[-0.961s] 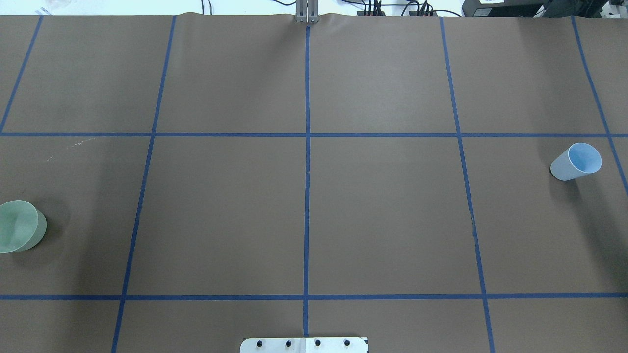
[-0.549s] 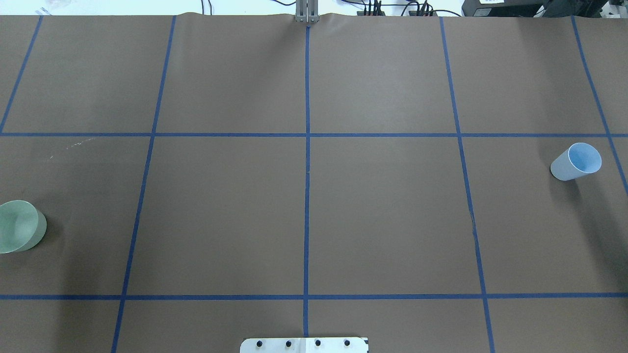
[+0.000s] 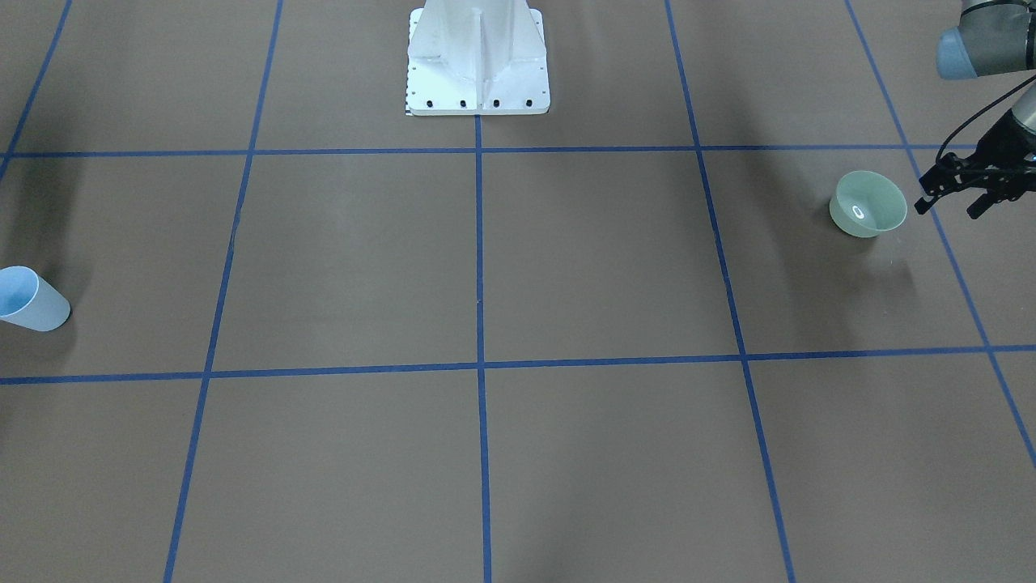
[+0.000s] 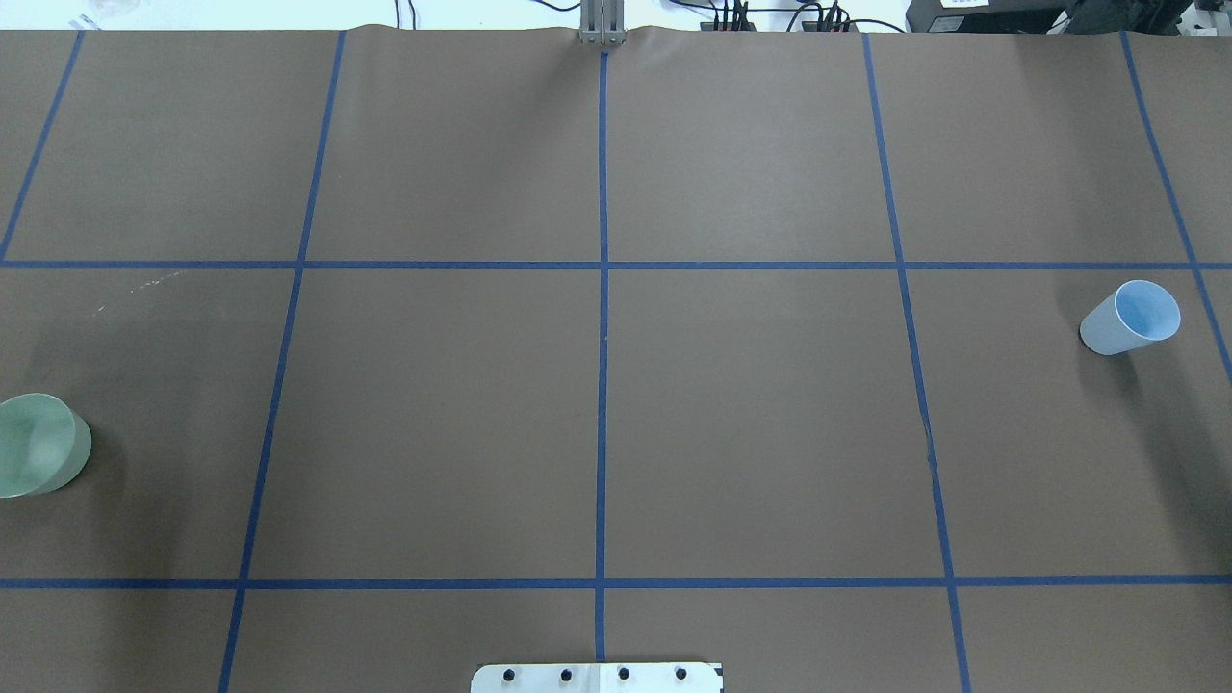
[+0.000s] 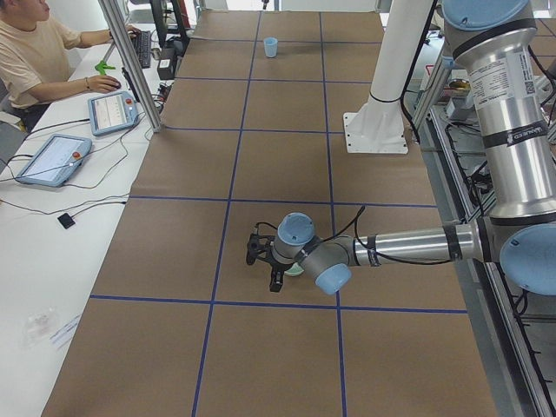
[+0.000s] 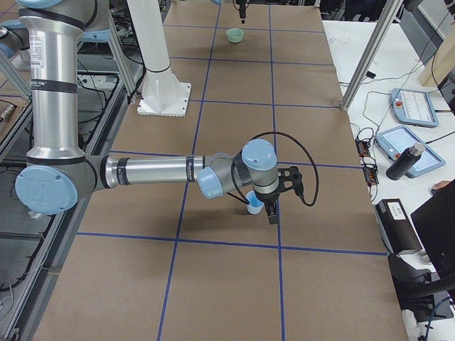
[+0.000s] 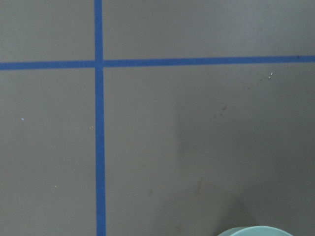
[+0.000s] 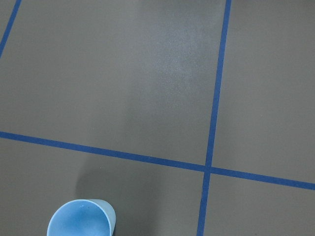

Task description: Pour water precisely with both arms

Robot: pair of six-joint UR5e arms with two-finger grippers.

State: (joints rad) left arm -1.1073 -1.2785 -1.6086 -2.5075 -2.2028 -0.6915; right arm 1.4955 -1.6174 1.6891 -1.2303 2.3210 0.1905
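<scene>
A pale green cup (image 3: 868, 204) stands upright on the brown table at my left side; it also shows in the overhead view (image 4: 38, 445) and at the bottom edge of the left wrist view (image 7: 256, 231). My left gripper (image 3: 947, 208) hovers open and empty just beside it. A light-blue cup (image 4: 1131, 318) stands upright at my right side, and also shows in the right wrist view (image 8: 81, 219). My right gripper (image 6: 284, 192) hangs next to the blue cup (image 6: 254, 204). It is open.
The white bolted pedestal (image 3: 477, 57) stands at the table's middle on the robot side. Blue tape lines divide the brown table (image 4: 751, 414) into squares. An operator (image 5: 35, 52) sits at a side desk with tablets. A black bottle (image 6: 402, 160) stands on the other side desk.
</scene>
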